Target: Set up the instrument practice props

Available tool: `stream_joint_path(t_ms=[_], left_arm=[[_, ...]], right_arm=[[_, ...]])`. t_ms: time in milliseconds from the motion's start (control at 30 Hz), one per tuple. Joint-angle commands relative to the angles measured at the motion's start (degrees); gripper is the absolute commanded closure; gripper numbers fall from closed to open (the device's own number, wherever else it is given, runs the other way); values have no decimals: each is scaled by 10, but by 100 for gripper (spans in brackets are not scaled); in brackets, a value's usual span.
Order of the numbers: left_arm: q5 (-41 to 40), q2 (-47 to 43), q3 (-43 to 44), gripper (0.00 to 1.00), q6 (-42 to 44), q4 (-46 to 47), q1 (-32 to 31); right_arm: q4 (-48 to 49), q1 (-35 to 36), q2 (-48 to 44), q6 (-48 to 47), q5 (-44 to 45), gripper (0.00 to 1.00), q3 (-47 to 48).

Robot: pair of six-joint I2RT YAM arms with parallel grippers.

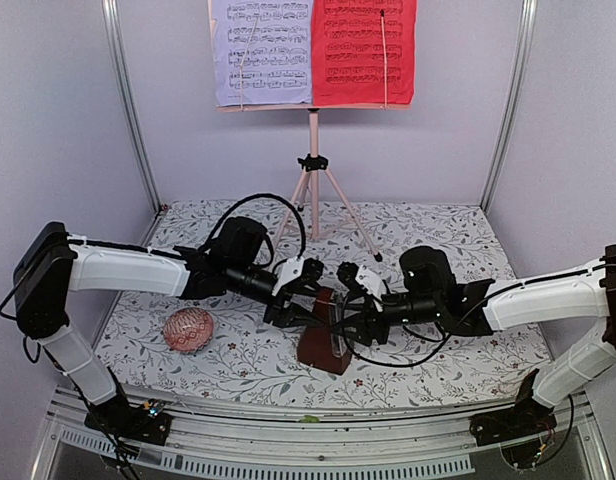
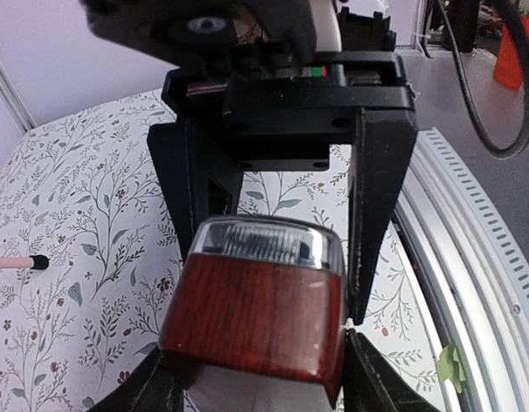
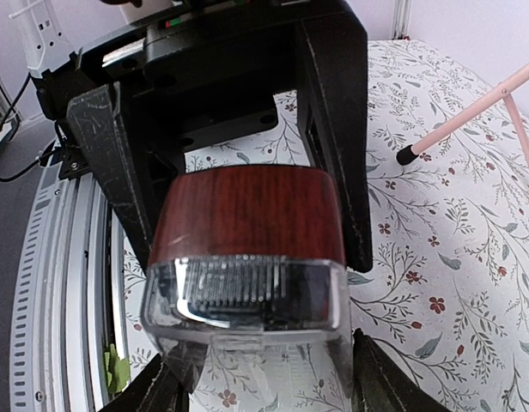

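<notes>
Music stand [image 1: 313, 170], the tallest of the props, stood upright on its tripod at the back of the table [image 1: 438, 240], with the lavender page [image 1: 260, 50] and the red page [image 1: 363, 50] side by side on its desk, so this part looked already arranged. One danger I judged here: the tripod feet reached forward toward the working area, and a wide swing of an elbow could strike a leg and bring down the stand with the pages. The left arm [image 1: 128, 268] and the right arm [image 1: 548, 295] both stretched low and nearly level from the two sides and met in the middle of the table, with the wrists facing each other. A pink patterned ball [image 1: 189, 329] lay apart, beside the left arm. The metronome [image 1: 323, 345] was between the two wrists, near the front of the table; its base seemed to touch the cloth, but I could not be sure. The left gripper [image 1: 303, 295] appeared pressed on the red-brown wooden body, and the right gripper [image 1: 353, 300] on the clear ribbed part [image 3: 247, 292], each pair of fingers closed against the sides. The main risk, in my opinion, was that two grips on one small thing work against each other: an uneven pull could separate the parts suddenly, or the smooth wood could slip out and the metronome fall over.
</notes>
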Motion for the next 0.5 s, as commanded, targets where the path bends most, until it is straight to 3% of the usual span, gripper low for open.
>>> stream_joint_path(t_ms=[0,467], left_arm=[[-57,-1,-15,100,47,-40,6],[-57,-18,-19,100,56,-47,20]], right_arm=[[32,-13,-37,37,2,76,-37],[70,-37,-64,54,0,86,-83]])
